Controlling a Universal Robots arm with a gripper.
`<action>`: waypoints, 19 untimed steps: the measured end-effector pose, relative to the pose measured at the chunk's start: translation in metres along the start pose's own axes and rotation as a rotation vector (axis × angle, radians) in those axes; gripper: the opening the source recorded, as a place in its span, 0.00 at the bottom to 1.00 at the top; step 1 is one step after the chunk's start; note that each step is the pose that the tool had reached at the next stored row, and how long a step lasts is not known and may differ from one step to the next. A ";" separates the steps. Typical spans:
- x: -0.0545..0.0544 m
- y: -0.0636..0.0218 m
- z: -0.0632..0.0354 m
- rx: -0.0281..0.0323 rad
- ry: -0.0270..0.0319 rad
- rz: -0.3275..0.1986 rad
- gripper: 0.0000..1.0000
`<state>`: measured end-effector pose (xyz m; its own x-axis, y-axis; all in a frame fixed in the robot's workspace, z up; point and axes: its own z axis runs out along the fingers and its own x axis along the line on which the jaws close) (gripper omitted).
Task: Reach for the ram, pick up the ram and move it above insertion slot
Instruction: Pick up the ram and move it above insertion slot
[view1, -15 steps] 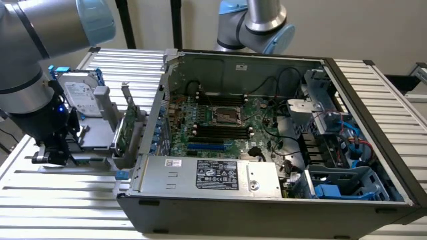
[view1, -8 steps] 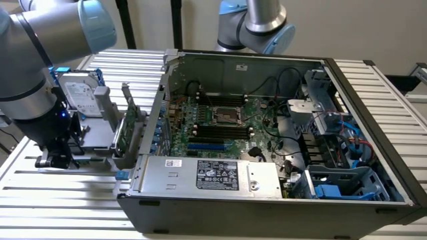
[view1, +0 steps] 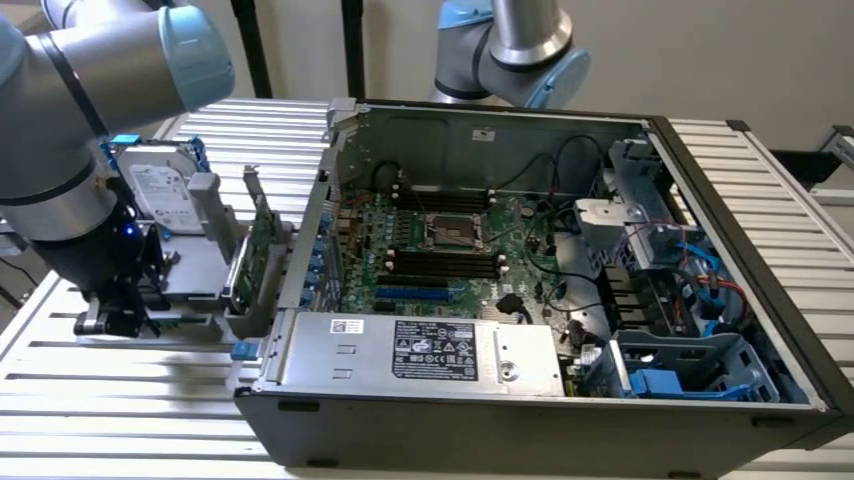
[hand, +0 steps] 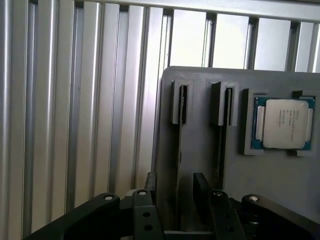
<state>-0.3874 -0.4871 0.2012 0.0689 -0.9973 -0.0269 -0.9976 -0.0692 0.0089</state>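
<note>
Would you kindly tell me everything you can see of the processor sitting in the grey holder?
The processor is a flat square chip: a silver metal lid with faint print, on a board whose blue-green edge shows around the lid. It lies lid up and level in a shallow recess of the grey holder, whose raised rim borders it. Only the holder touches it. The open gripper stands apart from it, at the holder's narrow slots.
</note>
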 end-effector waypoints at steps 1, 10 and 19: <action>-0.001 0.0003 0.0005 0.0000 0.0000 0.000 0.42; -0.004 0.0018 0.0045 -0.0025 0.0000 0.000 0.34; -0.004 0.0017 0.0048 -0.0024 0.0000 0.000 0.14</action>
<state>-0.3895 -0.4832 0.1965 0.0689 -0.9973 -0.0269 -0.9975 -0.0693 0.0113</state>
